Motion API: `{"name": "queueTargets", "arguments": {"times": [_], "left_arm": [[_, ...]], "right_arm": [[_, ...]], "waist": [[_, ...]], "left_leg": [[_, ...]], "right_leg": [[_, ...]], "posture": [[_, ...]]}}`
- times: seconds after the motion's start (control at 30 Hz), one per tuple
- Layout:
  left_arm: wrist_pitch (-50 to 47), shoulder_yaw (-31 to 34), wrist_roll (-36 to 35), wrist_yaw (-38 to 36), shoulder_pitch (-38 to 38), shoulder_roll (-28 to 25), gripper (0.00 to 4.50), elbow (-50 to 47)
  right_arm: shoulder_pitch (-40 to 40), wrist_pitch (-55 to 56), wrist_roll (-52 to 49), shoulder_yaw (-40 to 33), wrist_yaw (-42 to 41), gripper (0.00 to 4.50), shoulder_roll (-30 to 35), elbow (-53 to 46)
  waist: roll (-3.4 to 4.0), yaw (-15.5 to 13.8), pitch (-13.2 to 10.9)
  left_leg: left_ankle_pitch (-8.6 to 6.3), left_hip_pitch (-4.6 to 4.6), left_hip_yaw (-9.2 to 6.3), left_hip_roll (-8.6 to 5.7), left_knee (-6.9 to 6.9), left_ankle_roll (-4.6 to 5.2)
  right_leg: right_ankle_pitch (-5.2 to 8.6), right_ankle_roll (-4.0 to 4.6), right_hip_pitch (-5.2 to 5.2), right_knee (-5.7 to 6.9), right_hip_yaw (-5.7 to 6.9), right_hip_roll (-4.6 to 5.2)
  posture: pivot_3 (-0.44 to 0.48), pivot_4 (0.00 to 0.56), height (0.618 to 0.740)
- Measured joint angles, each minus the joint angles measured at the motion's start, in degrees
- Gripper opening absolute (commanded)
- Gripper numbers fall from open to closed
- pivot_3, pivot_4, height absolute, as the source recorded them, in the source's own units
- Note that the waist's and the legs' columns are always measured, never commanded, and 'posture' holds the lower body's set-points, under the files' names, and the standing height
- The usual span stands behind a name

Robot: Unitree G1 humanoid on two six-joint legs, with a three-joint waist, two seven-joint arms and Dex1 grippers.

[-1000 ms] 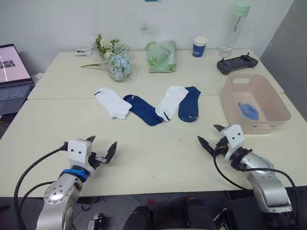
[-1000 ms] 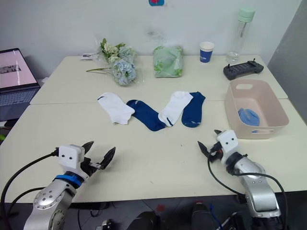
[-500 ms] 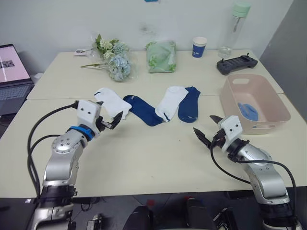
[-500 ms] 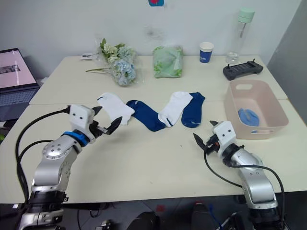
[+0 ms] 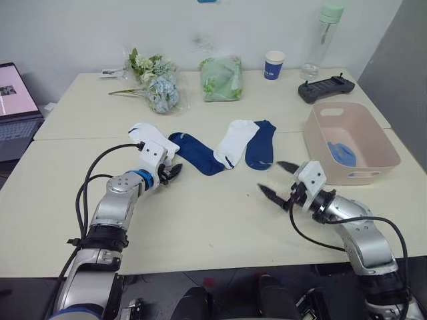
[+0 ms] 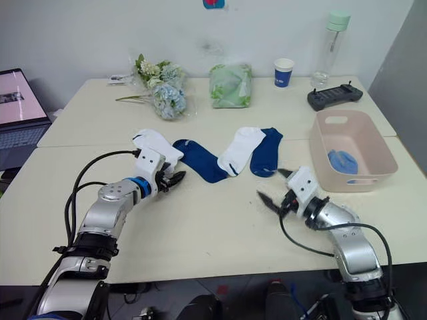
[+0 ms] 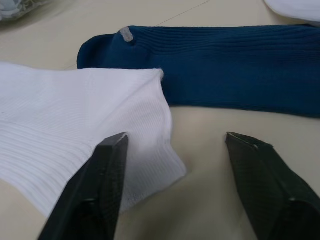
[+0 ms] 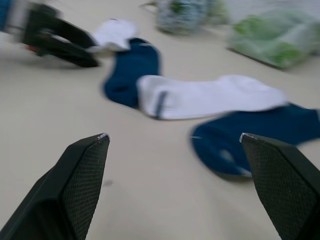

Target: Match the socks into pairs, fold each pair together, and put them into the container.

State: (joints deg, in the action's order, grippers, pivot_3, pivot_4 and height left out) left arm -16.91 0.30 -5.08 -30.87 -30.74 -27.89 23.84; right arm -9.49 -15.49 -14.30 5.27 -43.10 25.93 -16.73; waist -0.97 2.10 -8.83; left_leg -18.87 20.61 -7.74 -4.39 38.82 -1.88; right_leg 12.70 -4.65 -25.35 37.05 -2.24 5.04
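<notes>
Socks are lying mid-table while your right gripper [image 5: 278,179] is hovering spread wide at the near right, your left gripper [image 6: 175,177] is gaping over the leftmost white sock [image 7: 75,115], and light blue socks [image 5: 341,153] are sitting in the container [image 5: 353,175] far right.

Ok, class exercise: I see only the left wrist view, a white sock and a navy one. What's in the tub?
Observer: The tub holds a light blue bundle.
Operator: Where's the other white sock?
Observer: The second white sock lies between the left navy sock and the right navy sock.
Operator: And the right end effector?
Observer: The right end effector is open, over bare table near the tub.
</notes>
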Motion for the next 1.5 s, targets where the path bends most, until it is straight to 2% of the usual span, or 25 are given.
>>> {"name": "queueTargets", "arguments": {"times": [0.1, 0.2, 0.23, 0.37, 0.47, 0.57, 0.67, 0.8, 0.9, 0.97, 1.03, 1.13, 1.23, 1.37, 1.5], "left_arm": [[-0.4, 0.0, 0.4, 1.3, -0.1, 0.0, 1.04, 0.0], [-0.4, 1.0, -0.1, 1.7, 0.2, 0.2, 0.14, 0.0], [-0.4, 1.5, -0.2, 1.8, 0.4, 0.2, 0.03, -0.1], [-1.0, 2.7, -0.6, 1.6, 2.4, -0.4, 0.03, -2.3], [-3.3, 4.1, -1.9, 0.3, 6.0, -1.9, 0.03, -7.7], [-7.7, 4.9, -4.6, -4.1, 11.8, -6.5, 0.03, -16.7], [-14.5, 7.3, -11.5, -9.7, 15.6, -9.8, 0.03, -26.7], [-25.0, 7.4, -23.3, -15.0, 17.8, -10.4, 0.03, -41.6], [-30.6, 3.7, -28.0, -14.5, 17.2, -6.8, 0.03, -46.4], [-31.7, -2.0, -28.2, -12.2, 15.5, -0.5, 0.03, -45.9], [-31.2, -6.2, -27.0, -10.3, 13.9, 3.6, 0.03, -43.7], [-28.4, -8.9, -23.9, -8.4, 12.4, 6.7, 0.67, -39.1], [-27.6, -9.0, -23.8, -8.6, 11.9, 7.9, 1.61, -37.6], [-28.8, -7.9, -25.5, -9.9, 11.3, 6.7, 2.87, -37.9], [-28.5, -3.5, -26.1, -9.2, 9.4, 4.0, 4.12, -36.9]], "right_arm": [[-1.1, 0.2, -0.3, 2.8, -3.2, 4.50, 1.3, -1.8], [-1.2, 0.6, -0.2, 2.8, -2.8, 4.50, 1.2, -1.4], [-1.2, 0.5, -0.1, 2.8, -2.3, 4.50, 1.0, -1.3], [-1.6, 0.0, 0.0, 2.6, -0.5, 4.50, 0.4, -0.9], [-1.5, 0.0, -0.3, 2.0, -0.5, 4.50, 0.7, -0.8], [-1.4, -0.1, -0.3, 1.4, -0.2, 4.50, 1.5, 0.0], [-2.0, -0.4, -0.8, 0.0, -0.2, 4.50, 1.4, 0.5], [-2.8, -0.7, -2.4, -0.7, -0.8, 4.50, 2.0, 0.1], [-2.6, -3.0, -3.0, -1.4, -0.6, 4.50, 3.3, -1.7], [-3.0, -4.1, -3.9, -2.6, -0.2, 4.50, 3.5, -2.7], [-3.2, -4.2, -4.0, -3.3, -0.2, 4.50, 4.4, -3.2], [-2.3, -4.1, -3.9, -4.8, -0.1, 4.50, 5.6, -3.1], [-1.1, -4.8, -4.2, -5.8, 0.8, 4.50, 5.5, -3.0], [-0.2, -4.9, -4.6, -5.8, 0.8, 4.50, 5.5, -3.0], [0.8, -5.8, -4.9, -5.8, 1.7, 4.50, 4.7, -3.0]], "waist": [[-0.01, -0.1, 0.0], [-0.01, -0.3, 0.0], [-0.01, -0.3, 0.0], [-0.01, -0.3, 0.0], [-0.01, -0.3, 0.0], [-0.01, -0.3, 0.0], [0.00, -0.3, 0.0], [-0.01, -0.7, 0.0], [0.01, -0.7, 0.0], [-0.01, -0.8, 0.0], [-0.05, -0.7, 0.0], [-0.04, -0.5, 0.0], [-0.03, -0.3, 0.0], [-0.03, -0.4, 0.0], [-0.03, -0.5, 0.0]], "left_leg": [[0.00, 0.00, -0.02, 0.00, 0.00, 0.00], [0.00, 0.03, -0.04, 0.01, 0.01, 0.00], [0.00, 0.03, -0.03, 0.02, 0.01, 0.00], [0.00, 0.03, -0.03, 0.03, 0.00, -0.01], [0.00, 0.05, -0.05, 0.07, -0.01, -0.01], [-0.01, 0.07, -0.06, 0.10, -0.03, -0.01], [-0.02, 0.08, -0.07, 0.16, -0.02, 0.00], [-0.04, 0.09, -0.11, 0.15, 0.02, 0.06], [-0.04, 0.06, -0.06, 0.09, 0.02, 0.06], [-0.04, 0.07, -0.06, 0.07, 0.06, 0.06], [-0.04, 0.07, -0.04, 0.02, 0.05, 0.06], [-0.04, 0.02, 0.03, 0.01, 0.00, 0.05], [-0.04, 0.03, 0.02, 0.06, -0.01, 0.05], [-0.04, 0.03, 0.01, 0.06, 0.01, 0.05], [-0.04, 0.02, -0.01, 0.06, 0.02, 0.05]], "right_leg": [[0.00, 0.00, 0.01, -0.02, 0.01, 0.00], [0.00, 0.00, 0.00, -0.04, 0.02, 0.02], [0.00, 0.00, 0.00, -0.05, 0.01, 0.02], [0.00, 0.00, -0.02, -0.04, 0.00, 0.03], [0.00, 0.00, -0.04, -0.05, -0.01, 0.03], [0.00, 0.00, -0.05, -0.05, -0.03, 0.03], [0.00, 0.00, -0.03, -0.06, -0.04, 0.06], [0.01, -0.02, 0.05, -0.11, -0.03, 0.13], [0.01, -0.01, 0.06, -0.09, -0.03, 0.10], [0.01, -0.01, 0.08, -0.10, -0.04, 0.10], [0.01, -0.01, 0.08, -0.09, -0.03, 0.08], [0.00, 0.00, 0.06, -0.08, -0.04, 0.00], [0.00, 0.00, 0.03, -0.07, -0.06, 0.00], [0.00, 0.00, 0.05, -0.08, -0.08, 0.02], [0.00, 0.00, 0.05, -0.08, -0.06, 0.02]], "posture": [[0.000, 0.150, 0.740], [0.000, 0.150, 0.740], [0.000, 0.150, 0.740], [0.000, 0.150, 0.740], [0.000, 0.150, 0.740], [0.000, 0.150, 0.740], [0.000, 0.150, 0.740], [0.000, 0.150, 0.740], [0.000, 0.150, 0.740], [0.000, 0.150, 0.740], [0.000, 0.150, 0.740], [0.000, 0.150, 0.740], [0.000, 0.150, 0.740], [0.000, 0.150, 0.740], [0.000, 0.150, 0.740]]}}
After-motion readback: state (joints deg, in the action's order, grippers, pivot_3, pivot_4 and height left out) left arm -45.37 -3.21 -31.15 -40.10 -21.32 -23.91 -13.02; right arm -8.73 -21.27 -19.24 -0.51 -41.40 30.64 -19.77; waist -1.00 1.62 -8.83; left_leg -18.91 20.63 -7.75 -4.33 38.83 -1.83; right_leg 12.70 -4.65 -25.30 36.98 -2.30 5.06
